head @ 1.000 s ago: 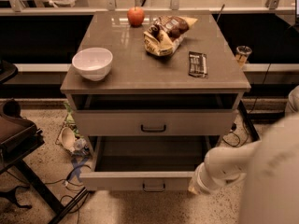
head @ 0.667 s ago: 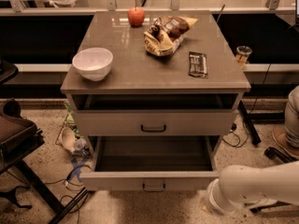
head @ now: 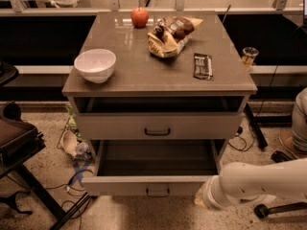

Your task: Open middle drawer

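The middle drawer (head: 158, 186) is pulled far out of the cabinet. Its plain grey inside shows and is empty, and its small dark handle (head: 157, 191) sits at the centre of the front. My white arm (head: 259, 182) comes in from the lower right. The gripper end (head: 201, 201) sits low, just in front of the drawer front's right corner and apart from the handle. The drawer above (head: 157, 126) shows a dark gap over its front. The bottom drawer is hidden under the open one.
On the cabinet top (head: 144, 75) are a white bowl (head: 95, 65), a red apple (head: 139, 17), a snack bag (head: 169, 35) and a dark bar wrapper (head: 203, 65). A black chair (head: 19, 147) stands at left, with cables on the floor (head: 72, 181). A person's leg (head: 300, 123) is at right.
My arm is still close to the open drawer's right front corner, and its forearm now lies low across the bottom right. The drawers have not moved.
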